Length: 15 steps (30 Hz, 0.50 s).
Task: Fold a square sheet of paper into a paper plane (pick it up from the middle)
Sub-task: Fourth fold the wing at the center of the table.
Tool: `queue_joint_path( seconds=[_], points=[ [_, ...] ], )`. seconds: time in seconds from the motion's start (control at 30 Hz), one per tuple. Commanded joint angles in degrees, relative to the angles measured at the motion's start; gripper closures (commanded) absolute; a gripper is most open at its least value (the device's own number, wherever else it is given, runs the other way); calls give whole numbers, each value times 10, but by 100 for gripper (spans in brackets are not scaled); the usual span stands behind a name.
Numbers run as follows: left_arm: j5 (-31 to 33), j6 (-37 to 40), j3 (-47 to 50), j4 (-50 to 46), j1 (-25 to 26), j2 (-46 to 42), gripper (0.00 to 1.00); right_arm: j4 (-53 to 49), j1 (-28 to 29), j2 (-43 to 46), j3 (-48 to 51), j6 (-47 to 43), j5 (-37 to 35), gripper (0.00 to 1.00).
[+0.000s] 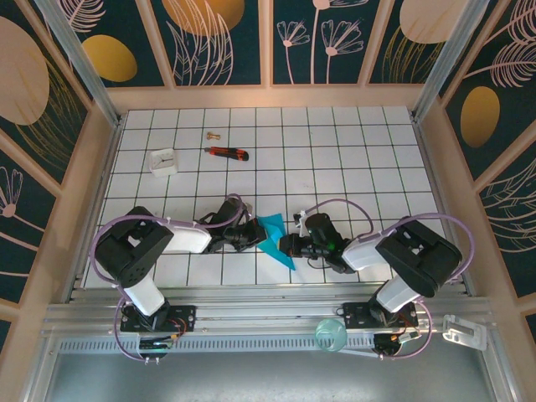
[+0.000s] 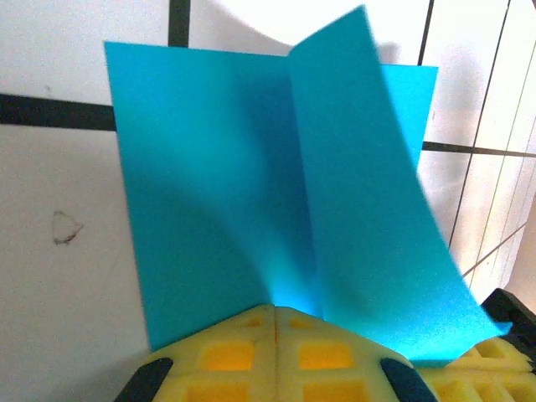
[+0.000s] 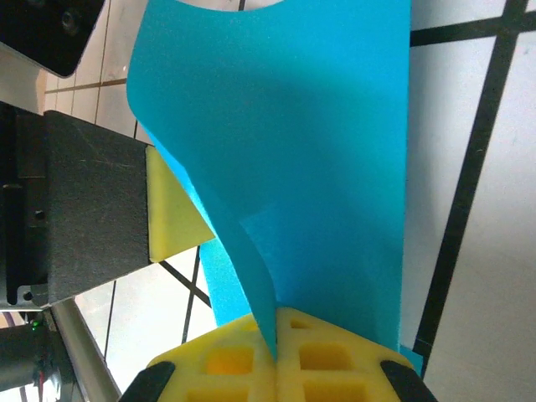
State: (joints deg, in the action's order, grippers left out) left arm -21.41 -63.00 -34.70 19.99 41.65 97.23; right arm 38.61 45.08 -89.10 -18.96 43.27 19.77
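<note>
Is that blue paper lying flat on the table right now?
No, the square sheet of paper bends upward with one flap raised, its near edge pinched in the left tool.

The square sheet of paper (image 1: 274, 239) (image 2: 218, 184) is seen as plain teal-blue, creased down its middle, with one half raised and curling. It is found near the middle of the bench's near edge, pinched between the left claw (image 2: 275, 316) and the right claw (image 3: 276, 328).
</note>
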Motion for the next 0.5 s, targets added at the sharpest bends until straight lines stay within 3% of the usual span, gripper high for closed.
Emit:
queue_joint_path(
  seconds=[0.0, 0.47],
  points=[
    [-1, 10, 12, 2, 2, 6, 100, 43, -1, -16, 8, 13, 19, 98],
    [15, 23, 4, -27, 1, -1, 98, 75, 3, -32, 29, 41, 11, 98]
  ],
)
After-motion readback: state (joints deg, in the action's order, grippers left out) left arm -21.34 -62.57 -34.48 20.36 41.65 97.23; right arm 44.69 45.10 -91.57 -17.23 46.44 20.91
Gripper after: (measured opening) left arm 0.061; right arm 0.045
